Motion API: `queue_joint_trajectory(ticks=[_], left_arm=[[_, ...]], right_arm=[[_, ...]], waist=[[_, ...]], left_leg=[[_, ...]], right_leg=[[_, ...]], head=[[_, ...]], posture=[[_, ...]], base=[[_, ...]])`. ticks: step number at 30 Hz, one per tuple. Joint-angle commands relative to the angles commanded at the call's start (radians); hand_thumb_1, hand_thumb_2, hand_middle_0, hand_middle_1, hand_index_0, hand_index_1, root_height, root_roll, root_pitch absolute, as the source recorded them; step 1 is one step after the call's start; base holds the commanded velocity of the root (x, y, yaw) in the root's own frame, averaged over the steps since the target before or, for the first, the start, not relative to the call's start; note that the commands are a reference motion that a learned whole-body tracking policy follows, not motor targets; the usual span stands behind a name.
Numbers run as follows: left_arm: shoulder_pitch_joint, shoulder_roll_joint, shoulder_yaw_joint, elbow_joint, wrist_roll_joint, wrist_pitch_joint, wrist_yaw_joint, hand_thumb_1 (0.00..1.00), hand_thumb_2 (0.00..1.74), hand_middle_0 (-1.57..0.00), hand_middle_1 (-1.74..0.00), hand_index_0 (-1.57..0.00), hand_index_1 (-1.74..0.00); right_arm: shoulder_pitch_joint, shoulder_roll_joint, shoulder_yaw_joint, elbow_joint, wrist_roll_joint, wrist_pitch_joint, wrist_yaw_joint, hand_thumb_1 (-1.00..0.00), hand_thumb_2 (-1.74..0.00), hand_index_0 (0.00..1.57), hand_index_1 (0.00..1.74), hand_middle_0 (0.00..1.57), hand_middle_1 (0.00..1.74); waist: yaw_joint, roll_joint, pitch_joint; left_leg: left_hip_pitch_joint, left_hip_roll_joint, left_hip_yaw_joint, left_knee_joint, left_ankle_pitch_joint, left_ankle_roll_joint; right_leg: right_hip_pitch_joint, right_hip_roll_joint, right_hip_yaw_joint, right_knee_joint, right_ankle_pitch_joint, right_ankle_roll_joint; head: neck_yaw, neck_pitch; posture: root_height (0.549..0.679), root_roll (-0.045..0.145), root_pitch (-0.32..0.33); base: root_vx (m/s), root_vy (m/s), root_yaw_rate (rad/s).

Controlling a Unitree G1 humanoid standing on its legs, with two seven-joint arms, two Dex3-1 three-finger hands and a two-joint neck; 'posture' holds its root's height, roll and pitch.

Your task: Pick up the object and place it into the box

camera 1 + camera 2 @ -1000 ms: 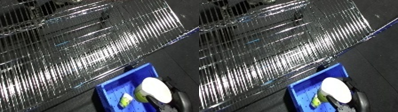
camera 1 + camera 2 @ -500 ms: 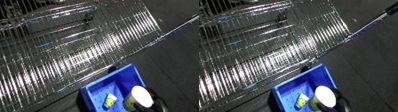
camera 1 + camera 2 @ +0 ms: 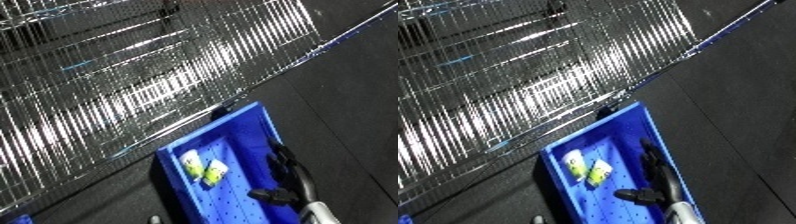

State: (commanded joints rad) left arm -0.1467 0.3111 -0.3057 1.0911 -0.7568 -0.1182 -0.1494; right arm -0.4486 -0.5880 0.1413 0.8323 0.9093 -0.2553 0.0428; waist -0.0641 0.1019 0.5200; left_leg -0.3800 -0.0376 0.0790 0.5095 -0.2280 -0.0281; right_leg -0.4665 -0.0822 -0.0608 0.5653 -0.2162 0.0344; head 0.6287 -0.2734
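- One blue bin (image 3: 233, 145) sits low in your view, tilted across the frame, on a dark floor (image 3: 346, 95).
- Two small pale objects lie inside the bin, on its perforated bottom near the wall closest to the wire rack: two white-and-green cups (image 3: 214, 171). They touch or nearly touch — you cannot tell which.
- One hand shows: your right hand (image 3: 282, 170), black, reaching into the bin from the lower right, with a bit of its silver forearm (image 3: 318, 212) at the bottom edge.
- The fingers (image 3: 650, 156) lie stretched out straight along the bin bottom and the thumb (image 3: 636, 194) sticks out sideways; the hand is spread and holds nothing.
- The hand is beside the two objects, apart from them, towards the bin's right wall.
- Your left hand does not show in either view.
- One big wire rack (image 3: 133, 75) of shiny metal bars fills the upper left, just beside the bin's far corner; its bottom edge runs diagonally past the bin.
- A blue-trimmed bar (image 3: 731, 27) runs along the rack's edge at upper right.
- Nothing covers the two objects — both are in plain sight.
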Motion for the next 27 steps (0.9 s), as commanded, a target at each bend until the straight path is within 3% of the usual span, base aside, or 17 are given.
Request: queue_joint_trajectory(ticks=[9, 16, 21, 27], left_arm=[[-0.027, 0.021, 0.020, 0.011, 0.013, 0.020, -0.001, 0.00, 0.00, 0.00, 0.00, 0.00, 0.00], [-0.054, 0.039, 0.027, 0.014, 0.032, 0.033, 0.003, 0.00, 0.00, 0.00, 0.00, 0.00, 0.00], [-0.084, 0.044, 0.022, 0.023, 0.042, 0.038, 0.002, 0.00, 0.00, 0.00, 0.00, 0.00, 0.00], [-0.117, 0.051, 0.002, 0.030, 0.059, 0.045, 0.002, 0.00, 0.00, 0.00, 0.00, 0.00, 0.00]], right_arm=[[-0.011, 0.030, 0.059, -0.023, -0.074, 0.082, 0.062, 0.00, 0.00, 0.00, 0.00, 0.00, 0.00], [-0.037, 0.051, 0.120, 0.013, -0.126, 0.160, 0.099, 0.00, 0.00, 0.00, 0.00, 0.00, 0.00], [-0.054, 0.071, 0.133, 0.080, -0.126, 0.176, 0.113, 0.00, 0.00, 0.00, 0.00, 0.00, 0.00], [-0.056, 0.098, 0.133, 0.133, -0.138, 0.183, 0.115, 0.00, 0.00, 0.00, 0.00, 0.00, 0.00]], waist=[[0.021, -0.029, 0.000], [0.050, -0.052, 0.000], [0.071, -0.056, 0.000], [0.097, -0.059, -0.004]], left_leg=[[0.004, 0.007, -0.012, -0.013, 0.013, -0.0036], [-0.007, 0.012, -0.024, 0.001, 0.014, -0.0023], [-0.011, 0.012, -0.038, -0.004, 0.026, -0.0022], [-0.014, 0.008, -0.061, -0.023, 0.047, -0.0005]], right_leg=[[0.014, 0.0049, -0.012, -0.004, -0.003, 0.0020], [0.023, 0.0039, -0.027, 0.001, -0.007, 0.0015], [0.030, 0.0024, -0.037, 0.004, -0.010, 0.0052], [0.033, -0.0015, -0.055, 0.017, -0.016, 0.0131]], head=[[-0.147, -0.007], [-0.322, 0.002], [-0.488, -0.015], [-0.674, 0.006]], posture=[[0.654, 0.075, 0.080], [0.654, 0.070, 0.076], [0.654, 0.064, 0.075], [0.654, 0.057, 0.077]], base=[[-0.011, -0.016, 0.090], [0.005, -0.028, 0.113], [0.008, -0.011, 0.155], [0.020, -0.026, 0.243]])
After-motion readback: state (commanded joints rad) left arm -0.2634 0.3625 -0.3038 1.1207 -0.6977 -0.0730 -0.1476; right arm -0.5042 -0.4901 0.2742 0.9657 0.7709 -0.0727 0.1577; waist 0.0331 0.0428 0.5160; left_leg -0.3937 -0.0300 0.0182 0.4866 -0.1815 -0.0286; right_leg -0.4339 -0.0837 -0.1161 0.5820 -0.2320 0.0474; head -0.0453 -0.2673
